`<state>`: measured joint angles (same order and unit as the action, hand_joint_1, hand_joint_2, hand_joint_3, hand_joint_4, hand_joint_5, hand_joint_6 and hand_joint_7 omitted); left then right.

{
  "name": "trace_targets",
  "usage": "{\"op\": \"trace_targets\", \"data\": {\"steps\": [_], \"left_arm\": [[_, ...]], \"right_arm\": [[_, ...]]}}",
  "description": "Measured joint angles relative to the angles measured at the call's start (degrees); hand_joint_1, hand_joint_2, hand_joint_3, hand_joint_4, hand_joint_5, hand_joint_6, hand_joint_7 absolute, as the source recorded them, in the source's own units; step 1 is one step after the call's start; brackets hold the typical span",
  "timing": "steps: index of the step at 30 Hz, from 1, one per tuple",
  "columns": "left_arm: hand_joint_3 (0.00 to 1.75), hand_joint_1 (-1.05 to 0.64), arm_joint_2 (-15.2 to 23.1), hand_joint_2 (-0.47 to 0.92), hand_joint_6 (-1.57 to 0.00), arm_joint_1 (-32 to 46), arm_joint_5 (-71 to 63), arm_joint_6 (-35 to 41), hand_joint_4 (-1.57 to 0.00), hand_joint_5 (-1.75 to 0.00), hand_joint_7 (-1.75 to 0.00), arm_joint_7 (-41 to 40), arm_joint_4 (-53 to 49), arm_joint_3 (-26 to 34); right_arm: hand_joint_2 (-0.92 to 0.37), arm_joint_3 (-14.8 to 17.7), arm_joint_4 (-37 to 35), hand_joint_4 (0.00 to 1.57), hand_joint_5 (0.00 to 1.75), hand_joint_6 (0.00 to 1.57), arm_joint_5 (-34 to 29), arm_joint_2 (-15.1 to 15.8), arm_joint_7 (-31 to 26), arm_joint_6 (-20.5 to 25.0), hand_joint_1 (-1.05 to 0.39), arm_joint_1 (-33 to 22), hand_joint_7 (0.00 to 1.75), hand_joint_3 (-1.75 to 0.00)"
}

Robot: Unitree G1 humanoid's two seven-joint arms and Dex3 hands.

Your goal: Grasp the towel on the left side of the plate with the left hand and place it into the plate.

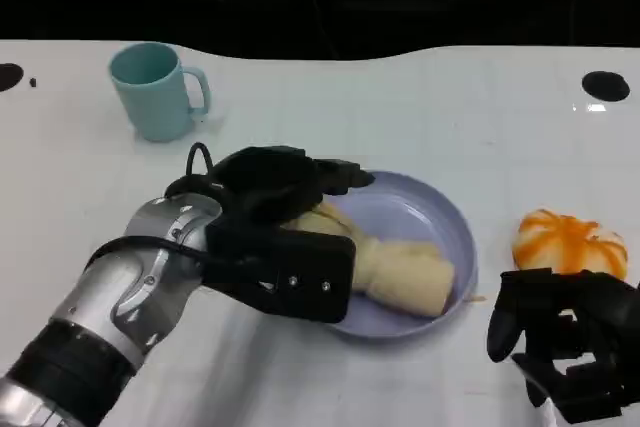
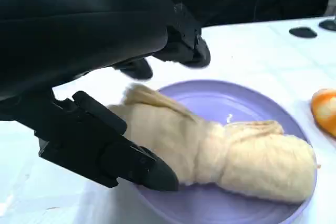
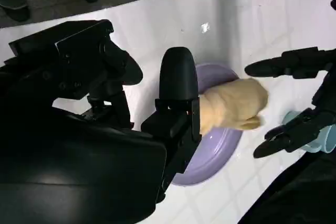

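Teal mug (image 1: 153, 90) far left on white table (image 1: 420, 97). Left hand (image 1: 275, 187) over plate's left rim, fingers spread, holding nothing. Cream towel (image 1: 395, 265) rolled, lying inside lavender plate (image 1: 435, 217). Orange-striped object (image 1: 570, 243) beside plate. Right hand (image 1: 570, 342) near edge, fingers loosely apart, holding nothing.

Bright, even overhead light; soft shadows, glare spots on white table (image 1: 420, 97).

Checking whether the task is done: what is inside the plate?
The rolled towel lies in the plate, one end under the left hand, whose fingers are spread around it. Whether they touch that end is hidden.
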<state>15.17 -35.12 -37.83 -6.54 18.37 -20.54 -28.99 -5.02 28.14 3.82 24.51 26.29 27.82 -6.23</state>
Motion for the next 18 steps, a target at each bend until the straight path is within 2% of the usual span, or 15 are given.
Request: {"op": "trace_targets", "data": {"steps": [5,13,16,18], "left_arm": [[0.03,-0.82,0.45,0.92,-0.09,0.0,-0.19,0.12,0.0,-0.06,-0.02,1.11,1.54,-0.04],[0.05,-0.75,2.67,0.92,-0.14,1.61,2.41,1.38,-0.06,-0.11,-0.04,4.0,6.76,2.22],[0.11,-0.64,3.45,0.92,-0.22,5.31,6.24,1.14,-0.2,-0.2,-0.07,5.09,10.49,4.67],[0.15,-0.56,3.93,0.92,-0.34,8.02,10.13,1.09,-0.36,-0.29,-0.11,6.35,13.24,6.77]], "right_arm": [[-0.69,0.0,0.0,0.64,1.73,0.63,0.0,0.0,-0.04,0.0,0.09,0.0,1.48,-0.97],[-0.69,-0.01,0.23,0.64,1.73,0.63,0.01,0.0,-0.16,0.0,0.08,0.03,1.47,-0.97],[-0.68,0.02,0.41,0.64,1.73,0.63,0.03,0.03,-0.15,0.1,0.09,-0.02,1.47,-0.97],[-0.68,0.02,0.42,0.64,1.72,0.64,0.02,0.05,-0.14,0.1,0.09,-0.04,1.46,-0.98]]}}
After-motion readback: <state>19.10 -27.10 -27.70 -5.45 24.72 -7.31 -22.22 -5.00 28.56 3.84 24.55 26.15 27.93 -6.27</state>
